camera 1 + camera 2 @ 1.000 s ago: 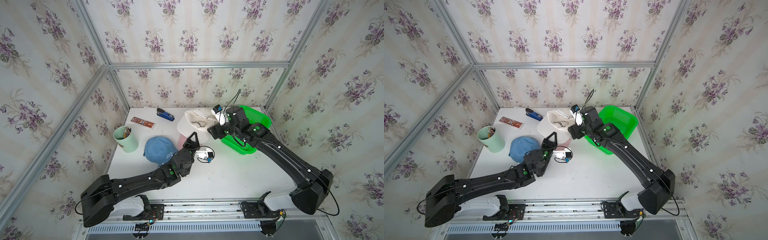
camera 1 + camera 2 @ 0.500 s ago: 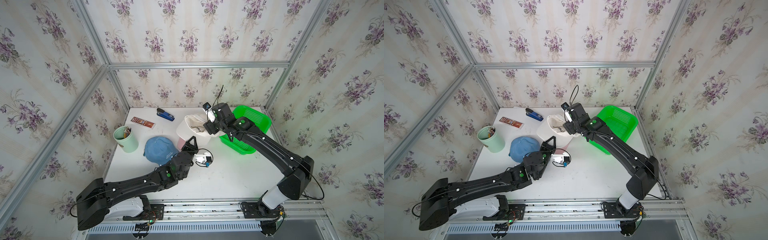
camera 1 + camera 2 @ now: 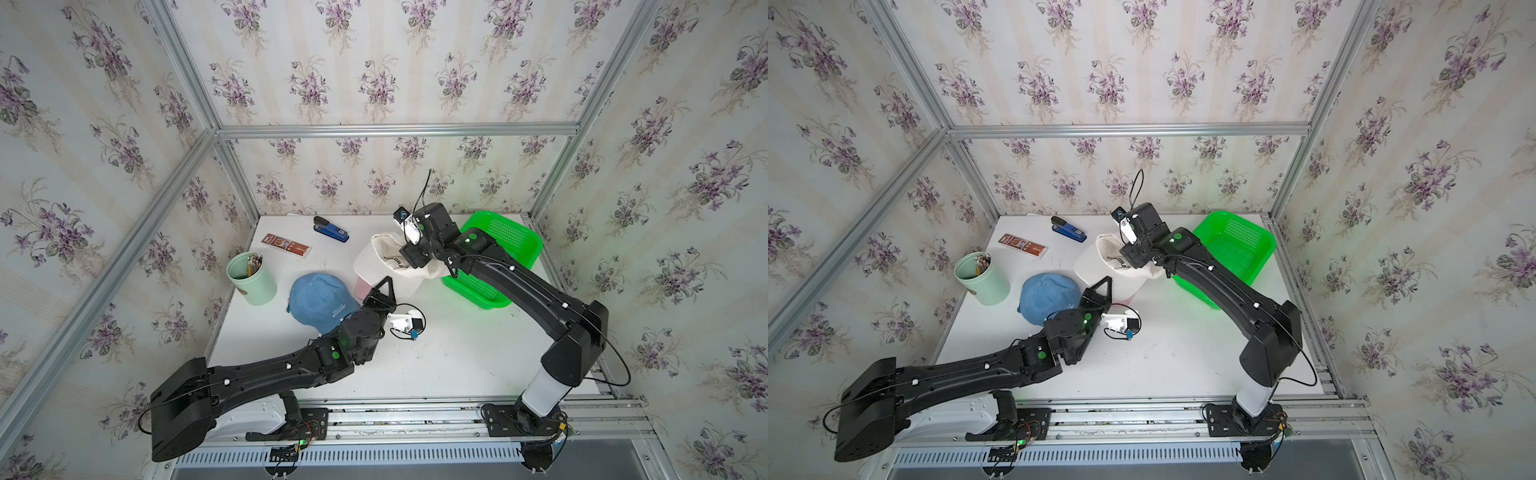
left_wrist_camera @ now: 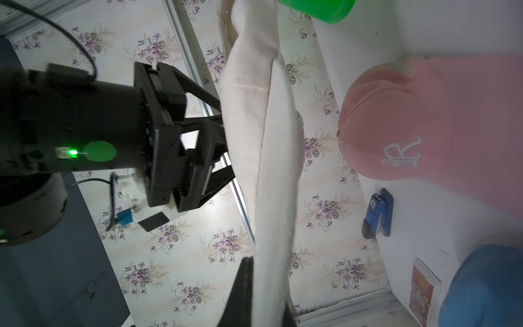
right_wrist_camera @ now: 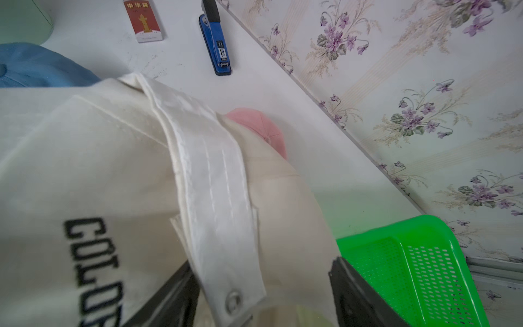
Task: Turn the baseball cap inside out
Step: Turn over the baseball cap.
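Observation:
The baseball cap is cream with black lettering and is held up above the table in both top views. My left gripper reaches up from below and is shut on the cap's lower edge; in the left wrist view the cream cloth runs down into the closed left gripper. My right gripper is at the cap's back. In the right wrist view the right gripper is open, its jaws wide apart either side of the cap's strap and crown cloth.
A pink cap lies under the cream one and a blue cap sits just left of my left wrist. A green basket stands at the back right. A mint pencil cup, a red box and a blue stapler are at the back left.
My right gripper has moved a little left from the cap's right edge, and its jaws have narrowed a little. The left gripper has kept its hold.

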